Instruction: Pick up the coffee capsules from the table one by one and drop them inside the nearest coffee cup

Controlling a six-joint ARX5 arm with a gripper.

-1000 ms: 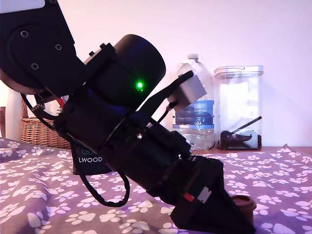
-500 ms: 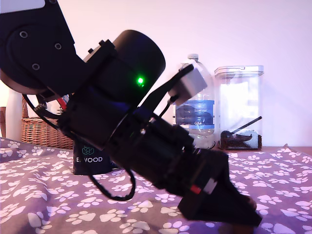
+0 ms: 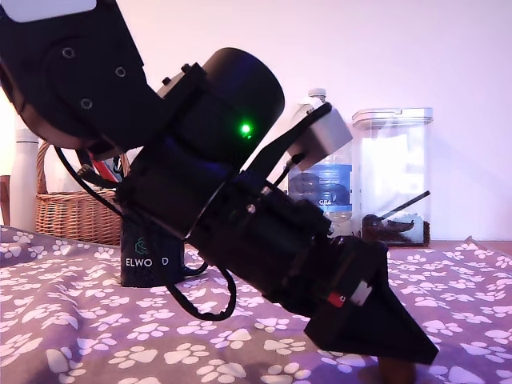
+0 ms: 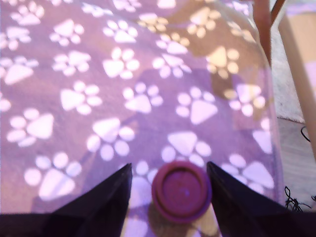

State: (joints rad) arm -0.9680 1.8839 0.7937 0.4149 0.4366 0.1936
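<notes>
Filling most of the exterior view, the arm tilts its gripper (image 3: 400,352) down toward the table (image 3: 64,320), the coffee cup (image 3: 148,260) behind it, while the wrist view shows jaws parted around the coffee capsule (image 4: 181,191), neither finger clearly touching.

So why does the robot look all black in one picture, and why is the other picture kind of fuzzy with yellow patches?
In the exterior view the arm is backlit by the bright pale wall, so the gripper is nearly a silhouette; only its green light glows. In the wrist view warm light patches the paw-print cloth yellow, and the coffee capsule between the fingers looks soft, slightly out of focus.
</notes>
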